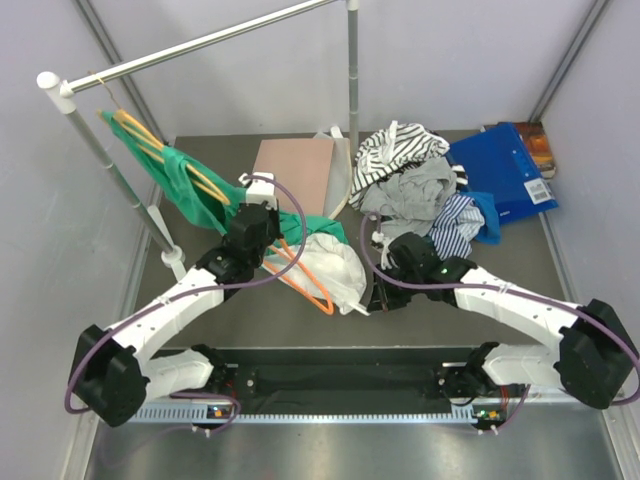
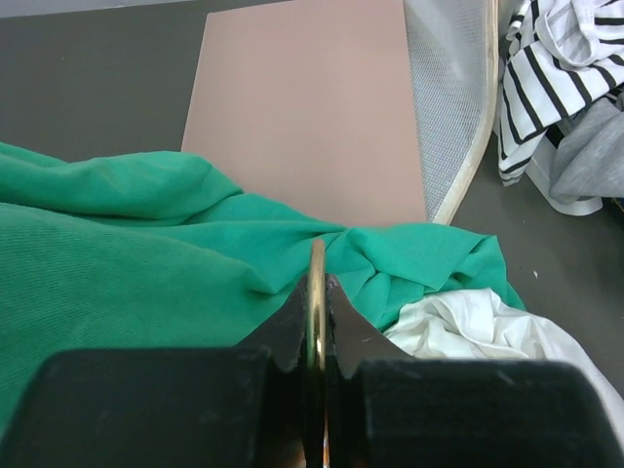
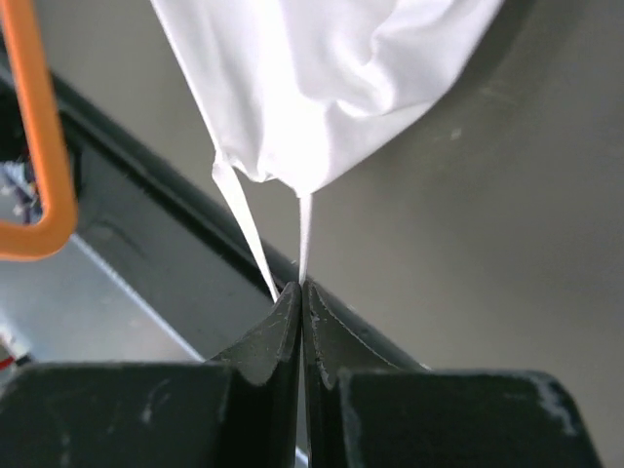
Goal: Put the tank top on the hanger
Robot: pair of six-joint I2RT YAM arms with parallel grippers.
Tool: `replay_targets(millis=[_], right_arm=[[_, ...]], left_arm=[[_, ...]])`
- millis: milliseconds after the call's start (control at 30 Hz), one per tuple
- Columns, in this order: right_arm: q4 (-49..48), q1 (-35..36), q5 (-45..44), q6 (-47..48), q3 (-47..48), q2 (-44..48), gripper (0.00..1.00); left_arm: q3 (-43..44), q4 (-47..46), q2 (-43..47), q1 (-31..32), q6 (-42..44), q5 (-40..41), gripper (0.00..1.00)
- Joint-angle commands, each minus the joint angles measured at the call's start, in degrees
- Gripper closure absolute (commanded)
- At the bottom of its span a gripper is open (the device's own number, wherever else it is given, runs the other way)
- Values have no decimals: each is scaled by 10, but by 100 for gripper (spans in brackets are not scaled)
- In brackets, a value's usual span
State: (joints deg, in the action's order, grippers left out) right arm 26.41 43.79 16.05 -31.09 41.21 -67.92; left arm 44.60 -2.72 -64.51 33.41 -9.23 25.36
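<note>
Tank top (image 3: 322, 88) strap pinched in outstretched right jaws.

Your tank top (image 3: 322, 88) is thin, soft white cloth, matt and a bit see-through at the straps. The hanger (image 3: 44, 146) looks like smooth orange plastic with a slight gloss. The green garment (image 2: 117, 253) is a fine-ribbed matt knit. Your right claw (image 3: 300, 291) has matt black plastic fingers, lightly scuffed. The counter (image 1: 260, 320) is dark and matt, the rail (image 1: 210, 42) is shiny bare metal, and the pink board (image 2: 302, 107) is flat and dull.
</note>
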Motion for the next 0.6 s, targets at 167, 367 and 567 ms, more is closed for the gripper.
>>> replay_targets(millis=[167, 367, 567], right_arm=[[-71, 13, 98, -47, 42, 17, 100], [-94, 10, 79, -88, 72, 19, 100], [-94, -13, 55, -98, 80, 18, 100]], left_arm=[[34, -87, -24, -2, -20, -16, 100], [33, -98, -32, -2, -28, -19, 100], [19, -102, -20, -2, -31, -19, 100]])
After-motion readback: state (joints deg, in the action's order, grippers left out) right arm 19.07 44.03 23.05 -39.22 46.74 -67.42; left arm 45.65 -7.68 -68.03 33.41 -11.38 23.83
